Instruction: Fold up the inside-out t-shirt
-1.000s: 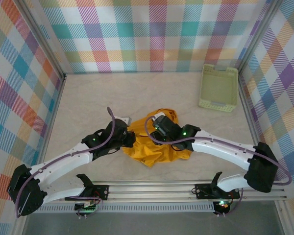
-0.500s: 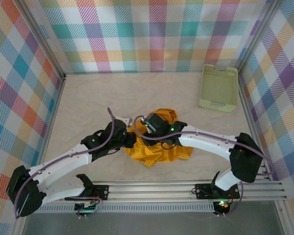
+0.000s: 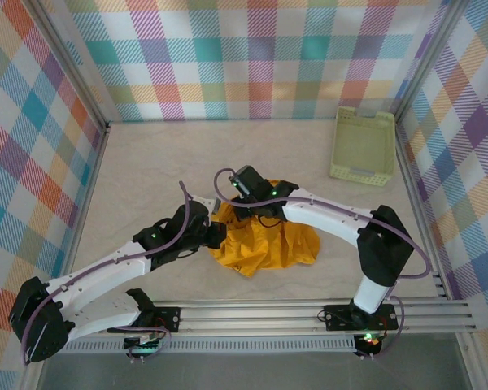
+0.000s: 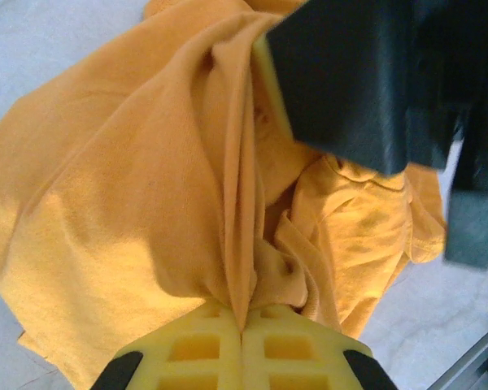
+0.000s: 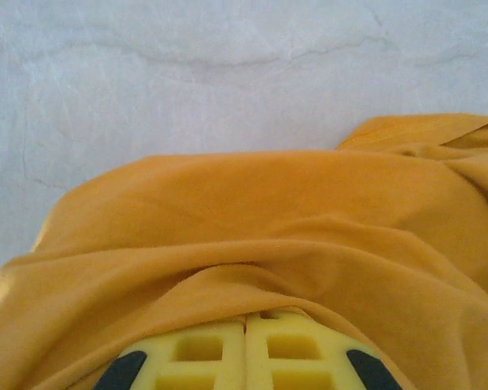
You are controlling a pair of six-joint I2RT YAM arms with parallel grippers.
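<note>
Near the table (image 3: 146,162) centre, left hand (image 4: 242,327) and right hand (image 5: 246,321) each clamp closed on t-shirt (image 3: 268,245) folds

A pale cream table top (image 3: 163,162) with faint grey marble-like veins carries everything here; in the right wrist view its bare surface (image 5: 228,73) shows thin, crack-like lines. A mustard-yellow cotton t-shirt (image 3: 268,244) lies directly on it as a crumpled, bunched heap, a little nearer the front edge than the middle, its folds piled over one another. A pale green rectangular plastic basket (image 3: 363,146) sits flat in the far right corner, well apart from the shirt.
</note>
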